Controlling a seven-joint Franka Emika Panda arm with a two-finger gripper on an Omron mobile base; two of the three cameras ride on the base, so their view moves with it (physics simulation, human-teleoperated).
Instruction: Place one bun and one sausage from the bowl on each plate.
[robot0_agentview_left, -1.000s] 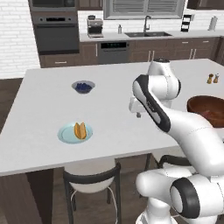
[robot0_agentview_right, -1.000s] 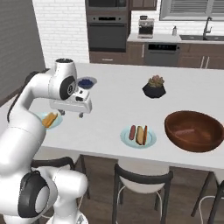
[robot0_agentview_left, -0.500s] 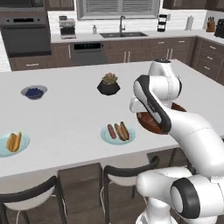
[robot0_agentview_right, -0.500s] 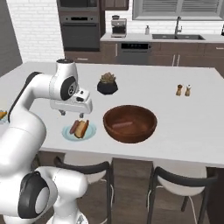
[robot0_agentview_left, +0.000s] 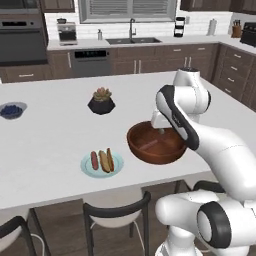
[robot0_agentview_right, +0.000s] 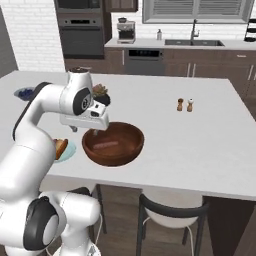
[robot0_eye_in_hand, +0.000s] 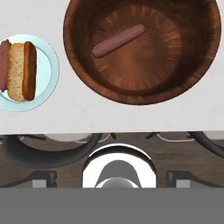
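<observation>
The dark wooden bowl (robot0_agentview_left: 150, 156) (robot0_agentview_right: 112, 159) (robot0_eye_in_hand: 183, 57) stands near the front edge of the white island. One sausage (robot0_agentview_right: 105, 145) (robot0_eye_in_hand: 118, 40) lies in it; I see no bun inside. Left of the bowl is a pale blue-green plate (robot0_agentview_left: 102, 175) (robot0_agentview_right: 71, 148) (robot0_eye_in_hand: 48, 57) holding a bun (robot0_agentview_left: 104, 161) (robot0_eye_in_hand: 16, 72) and a sausage (robot0_agentview_left: 94, 160) (robot0_eye_in_hand: 4, 65). My gripper (robot0_agentview_left: 161, 131) (robot0_agentview_right: 84, 131) hangs open and empty over the bowl's near-left rim, pointing down.
A black pot with a plant (robot0_agentview_left: 101, 101) sits behind the plate, and a small bowl of blue berries (robot0_agentview_left: 11, 110) (robot0_agentview_right: 23, 92) at the far left. Salt and pepper shakers (robot0_agentview_right: 185, 104) stand right of the wooden bowl. Stools (robot0_agentview_left: 116, 212) line the near edge.
The base has driven right, so the whole scene slid left. The bowl has come under the gripper, and an earlier plate has left the views. The jaws stayed open.
</observation>
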